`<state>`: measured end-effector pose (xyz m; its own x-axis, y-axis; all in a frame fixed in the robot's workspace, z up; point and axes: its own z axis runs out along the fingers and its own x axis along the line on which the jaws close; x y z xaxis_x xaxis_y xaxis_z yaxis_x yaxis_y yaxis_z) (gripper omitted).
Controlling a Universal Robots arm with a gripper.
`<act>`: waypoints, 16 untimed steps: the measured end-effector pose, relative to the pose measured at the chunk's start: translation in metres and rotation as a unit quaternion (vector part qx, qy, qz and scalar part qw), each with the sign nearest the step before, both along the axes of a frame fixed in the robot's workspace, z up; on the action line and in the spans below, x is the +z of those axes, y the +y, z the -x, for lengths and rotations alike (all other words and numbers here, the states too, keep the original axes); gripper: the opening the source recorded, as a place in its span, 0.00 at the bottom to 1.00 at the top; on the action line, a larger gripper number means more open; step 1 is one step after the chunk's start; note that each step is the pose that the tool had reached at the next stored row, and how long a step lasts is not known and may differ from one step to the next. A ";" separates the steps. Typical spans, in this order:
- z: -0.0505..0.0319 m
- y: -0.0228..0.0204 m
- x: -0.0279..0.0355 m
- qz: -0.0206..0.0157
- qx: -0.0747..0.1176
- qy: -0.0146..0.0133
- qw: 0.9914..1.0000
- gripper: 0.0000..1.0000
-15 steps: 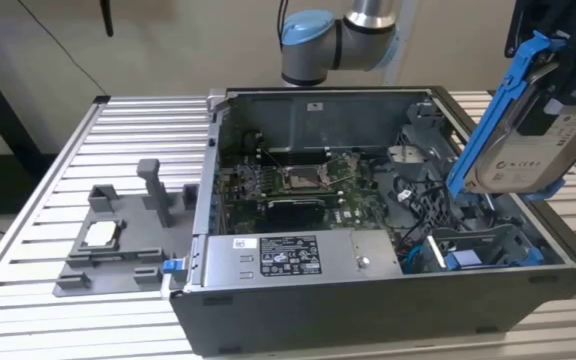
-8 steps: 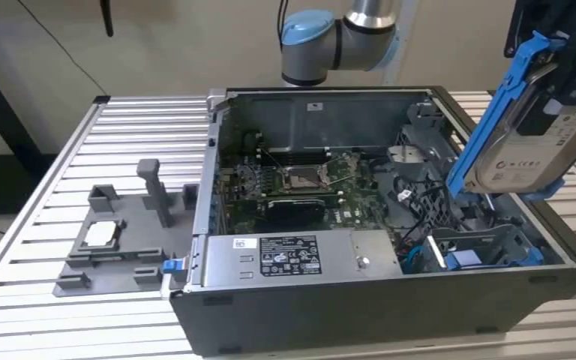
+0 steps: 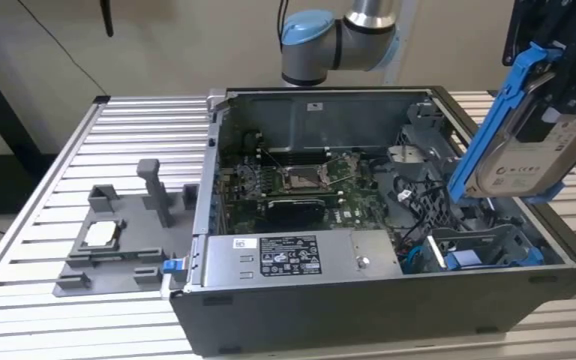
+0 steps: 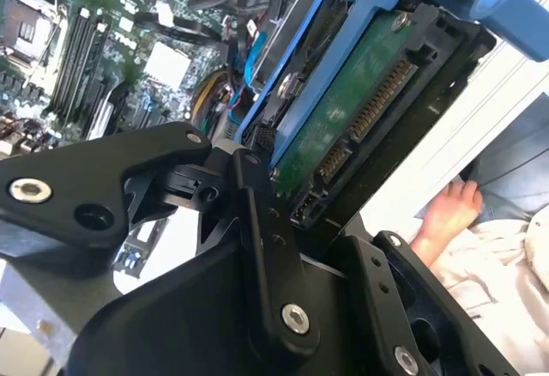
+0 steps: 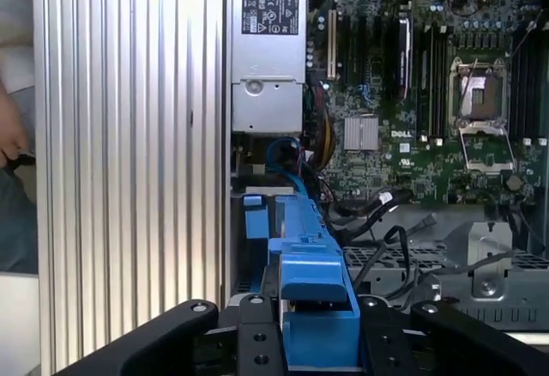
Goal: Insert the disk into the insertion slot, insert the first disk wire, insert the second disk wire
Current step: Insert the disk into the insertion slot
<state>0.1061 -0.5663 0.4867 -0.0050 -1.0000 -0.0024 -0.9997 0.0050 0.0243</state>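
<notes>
My gripper (image 3: 556,101) is shut on the disk (image 3: 526,161), a silver drive with a white label in a blue carrier frame. It hangs tilted above the front corner of the open computer case at the exterior view's right. Below it is the insertion slot (image 3: 483,247), a grey metal cage with blue fittings. In the second wrist view the disk (image 4: 343,127) shows its green board and connectors, clamped between the black fingers (image 4: 257,213). In the first wrist view the blue carrier (image 5: 313,282) rises from the gripper (image 5: 313,346) and covers most of the slot (image 5: 254,218). Blue cables (image 3: 420,251) lie beside the cage.
The case holds a long grey power-supply box (image 3: 288,259) along its front and a motherboard (image 3: 298,180) behind it. A grey fixture tray (image 3: 118,247) with upright posts sits on the slatted table (image 3: 138,127) at the exterior view's left. A person's hand (image 4: 450,209) rests beyond the table edge.
</notes>
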 end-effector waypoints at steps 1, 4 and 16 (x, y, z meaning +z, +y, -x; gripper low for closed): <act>0.0000 0.0000 -0.0010 0.000 0.000 0.000 1.000 0.33; 0.0001 -0.0001 -0.0024 0.000 0.001 0.000 1.000 0.33; 0.0001 -0.0002 -0.0043 0.000 0.001 0.000 1.000 0.33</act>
<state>0.1060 -0.5665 0.4824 -0.0032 -1.0000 -0.0022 -0.9997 0.0031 0.0240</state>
